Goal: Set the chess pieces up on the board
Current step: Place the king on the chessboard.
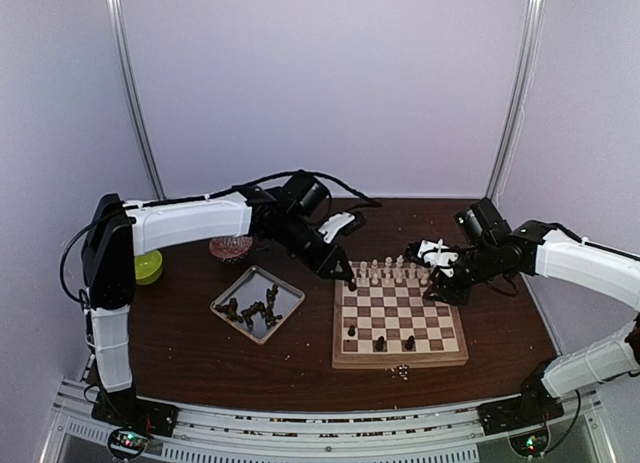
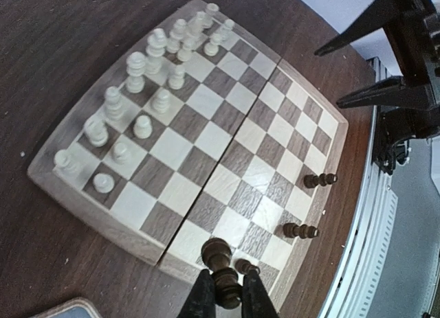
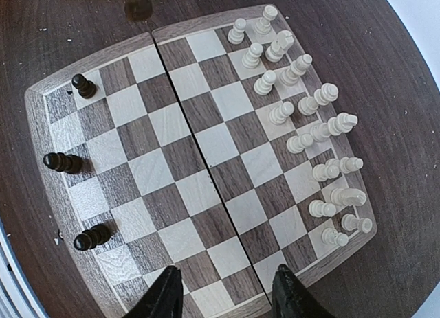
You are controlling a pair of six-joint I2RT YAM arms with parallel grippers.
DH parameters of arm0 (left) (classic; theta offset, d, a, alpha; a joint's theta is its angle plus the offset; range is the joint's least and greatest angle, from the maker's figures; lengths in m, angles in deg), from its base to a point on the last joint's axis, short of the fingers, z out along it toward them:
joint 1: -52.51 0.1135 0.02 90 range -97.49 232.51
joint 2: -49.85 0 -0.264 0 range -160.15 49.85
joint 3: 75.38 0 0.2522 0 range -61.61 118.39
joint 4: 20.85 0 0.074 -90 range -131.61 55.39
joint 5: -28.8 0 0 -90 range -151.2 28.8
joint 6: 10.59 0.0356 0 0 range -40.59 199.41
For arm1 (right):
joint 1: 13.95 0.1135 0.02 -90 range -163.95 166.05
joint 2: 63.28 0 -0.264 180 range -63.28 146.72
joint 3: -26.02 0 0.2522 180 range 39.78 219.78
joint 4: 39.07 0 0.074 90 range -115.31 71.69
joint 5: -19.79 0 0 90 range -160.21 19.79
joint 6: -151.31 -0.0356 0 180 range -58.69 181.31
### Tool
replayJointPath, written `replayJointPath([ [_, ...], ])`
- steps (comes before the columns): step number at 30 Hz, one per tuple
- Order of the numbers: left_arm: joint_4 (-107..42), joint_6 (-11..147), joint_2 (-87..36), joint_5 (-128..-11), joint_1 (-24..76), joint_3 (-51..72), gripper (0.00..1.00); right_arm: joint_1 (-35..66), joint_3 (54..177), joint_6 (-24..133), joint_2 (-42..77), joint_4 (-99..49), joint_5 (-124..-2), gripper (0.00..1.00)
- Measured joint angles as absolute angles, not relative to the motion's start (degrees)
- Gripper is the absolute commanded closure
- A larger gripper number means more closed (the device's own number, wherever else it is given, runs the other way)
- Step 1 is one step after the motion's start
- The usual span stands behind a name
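- The left gripper (image 2: 227,290) has its fingers (image 2: 201,299) pinched shut on one dark piece (image 2: 217,257), gripped about the waist with one end poking out past the tips.
- That piece looks like hard turned wood: light, stiff and smooth, so I'd expect it to swivel or slip in a loose pinch. It won't crush, but its small foot means it will likely topple if let go crooked. The waist, where the fingers sit now, seems the sensible hold.
- It hangs over the left edge of the board (image 2: 62,184).
- The right gripper (image 3: 227,290) has its fingers (image 3: 166,296) parted about halfway with nothing between them, over the board's right edge.
- On the board, the pale pieces (image 3: 302,119) fill two rows on the far side, and three dark pieces (image 3: 62,162) stand along the near side.
- More dark ones lie jumbled in a metal tray (image 1: 226,295) on the table just left of the board. I'd say those tangled pieces will be awkward to take singly.
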State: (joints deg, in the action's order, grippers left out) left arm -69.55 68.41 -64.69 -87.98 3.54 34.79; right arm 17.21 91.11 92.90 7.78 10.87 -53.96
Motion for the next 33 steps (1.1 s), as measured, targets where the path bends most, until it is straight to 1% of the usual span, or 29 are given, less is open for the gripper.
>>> replayJointPath([
  [4,-70.95,69.98,-69.39,-86.72,0.04,39.11,0.90,17.21,91.09,92.90,7.78,10.87,-54.22,0.55],
  [10,-72.81,71.10,-75.03,-85.43,-2.63,41.15,0.90,17.21,90.90,92.93,7.78,10.85,-54.61,0.55],
  [11,-72.90,71.16,-75.77,-85.34,-2.87,41.28,0.88,17.21,90.83,92.93,7.78,10.87,-54.63,0.55],
  [16,-73.84,71.47,-76.93,-84.84,-3.37,42.65,0.67,17.21,90.81,92.93,7.78,10.90,-54.68,0.55],
  [19,-75.02,71.88,-76.93,-84.42,-3.37,43.97,0.59,17.21,90.81,92.93,7.78,10.87,-54.70,0.55],
  [27,-81.00,75.16,-75.66,-81.99,-2.91,50.24,0.51,17.21,90.83,92.82,7.78,10.94,-54.35,0.54],
  [30,-82.64,76.10,-72.01,-80.49,-1.10,50.65,0.48,17.56,92.01,92.75,7.98,12.64,-52.75,0.53],
  [33,-82.19,75.75,-66.90,-78.28,2.75,49.78,0.46,19.20,96.38,92.90,9.47,15.66,-51.40,0.52],
])
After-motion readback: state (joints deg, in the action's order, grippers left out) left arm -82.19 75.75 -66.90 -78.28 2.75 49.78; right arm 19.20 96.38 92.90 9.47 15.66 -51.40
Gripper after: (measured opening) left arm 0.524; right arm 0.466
